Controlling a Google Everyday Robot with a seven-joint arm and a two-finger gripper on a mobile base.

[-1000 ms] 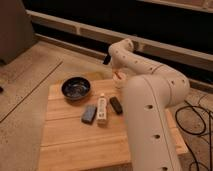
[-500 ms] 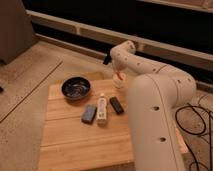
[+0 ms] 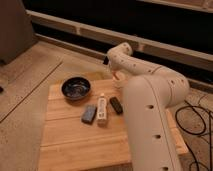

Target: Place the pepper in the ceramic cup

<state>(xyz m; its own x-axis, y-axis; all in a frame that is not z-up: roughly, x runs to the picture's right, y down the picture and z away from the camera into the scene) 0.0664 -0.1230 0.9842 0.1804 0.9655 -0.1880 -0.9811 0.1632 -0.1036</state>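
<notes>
- Nothing on the wooden table [image 3: 90, 145] has shifted; only the white arm [image 3: 150, 100] has eased slightly, its gripper [image 3: 118, 80] staying closed at the far edge.
- Dark bowl [image 3: 76, 88] sits left of the gripper.
- White bottle [image 3: 102, 110] lies nearer.
- Pepper shows as an orange speck [image 3: 119, 77] there; the cup is hidden.

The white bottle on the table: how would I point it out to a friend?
Find the wooden table, then the dark bowl at its far left. In front of the bowl lie three small things, nearer than the robot's hand at the far edge. The white bottle is the middle one, pale and long between a grey block and a black block.
</notes>
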